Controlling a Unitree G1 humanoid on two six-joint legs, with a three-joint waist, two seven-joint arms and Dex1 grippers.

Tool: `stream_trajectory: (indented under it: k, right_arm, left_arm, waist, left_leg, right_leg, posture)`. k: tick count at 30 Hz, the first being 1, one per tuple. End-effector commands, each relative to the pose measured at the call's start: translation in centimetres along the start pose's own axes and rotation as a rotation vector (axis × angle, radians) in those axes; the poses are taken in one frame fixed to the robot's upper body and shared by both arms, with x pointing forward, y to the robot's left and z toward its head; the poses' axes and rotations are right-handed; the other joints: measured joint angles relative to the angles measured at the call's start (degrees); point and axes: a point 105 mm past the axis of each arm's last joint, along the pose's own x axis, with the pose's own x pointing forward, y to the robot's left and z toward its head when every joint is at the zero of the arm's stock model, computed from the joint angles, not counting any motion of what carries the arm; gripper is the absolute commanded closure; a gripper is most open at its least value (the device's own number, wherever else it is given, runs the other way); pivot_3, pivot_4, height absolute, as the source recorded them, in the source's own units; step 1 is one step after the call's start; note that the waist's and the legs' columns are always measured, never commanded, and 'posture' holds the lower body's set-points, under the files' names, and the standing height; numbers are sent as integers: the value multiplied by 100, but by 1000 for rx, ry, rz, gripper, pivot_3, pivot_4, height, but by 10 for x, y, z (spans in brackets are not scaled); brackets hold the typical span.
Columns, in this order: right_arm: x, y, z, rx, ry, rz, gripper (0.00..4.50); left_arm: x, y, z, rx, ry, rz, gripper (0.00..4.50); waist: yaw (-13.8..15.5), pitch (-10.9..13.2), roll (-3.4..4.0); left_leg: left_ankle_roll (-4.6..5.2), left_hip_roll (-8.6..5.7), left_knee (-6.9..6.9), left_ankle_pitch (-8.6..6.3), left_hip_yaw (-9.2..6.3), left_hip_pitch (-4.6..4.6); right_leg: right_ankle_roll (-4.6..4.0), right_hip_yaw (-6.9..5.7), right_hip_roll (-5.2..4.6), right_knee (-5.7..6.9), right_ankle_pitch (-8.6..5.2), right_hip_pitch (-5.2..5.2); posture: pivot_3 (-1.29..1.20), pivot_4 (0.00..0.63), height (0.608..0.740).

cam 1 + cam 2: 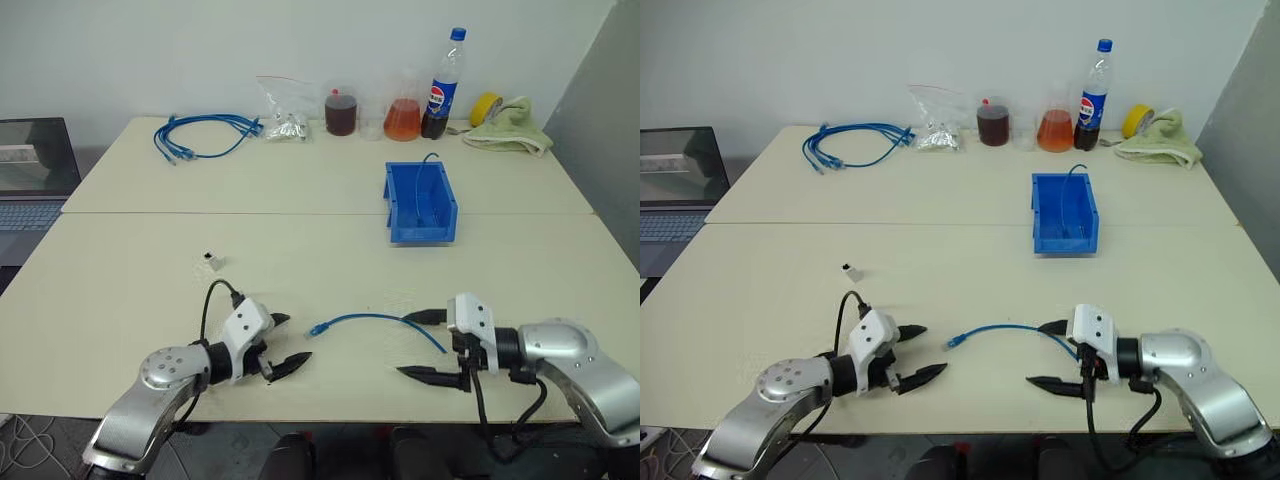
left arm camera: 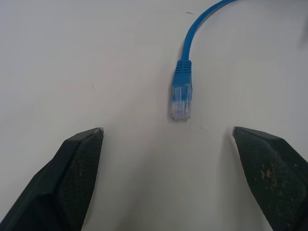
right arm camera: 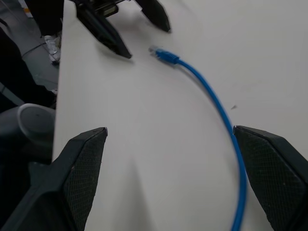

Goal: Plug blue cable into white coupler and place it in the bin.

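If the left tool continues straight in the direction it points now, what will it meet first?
Most likely the clear plug of the blue cable, lying on the table just ahead of the open left tool.

Both arms are rounded silver-grey metal shells with a black joint at the wrist. Each ends in a white boxy block carrying two black, tapering, pointed fingers with finely textured inner faces. A thin black cable loops from each wrist block back along the arm.
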Motion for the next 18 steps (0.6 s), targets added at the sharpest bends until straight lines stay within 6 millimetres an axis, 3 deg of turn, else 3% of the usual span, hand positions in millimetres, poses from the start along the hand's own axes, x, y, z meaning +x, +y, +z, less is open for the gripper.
stream_trajectory:
  k: [1,12,18]
  right_arm:
    - [2,8,17,-20,-40,9,58]
    - [3,4,23,-65,-41,-38,58]
    - [3,2,25,-84,-41,-56,0]
  left_arm:
    - [6,-6,4,-1,19,-47,0]
    - [13,-8,-1,18,139,-137,0]
    - [20,-19,-9,36,189,-169,1105]
  waist:
    - [-8,0,0]
    - [-2,0,-1]
    - [-1,-2,-2]
  left_leg:
    - [0,0,1,0,0,1]
    - [0,0,0,0,-1,1]
    - [0,-1,0,0,0,2]
  right_leg:
    - [0,0,1,3,0,0]
    - [1,-3,3,-2,-1,1]
    - [1,-1,2,-2,-1,3]
  posture:
    - [0,150,740]
    - [0,150,740]
    - [0,150,740]
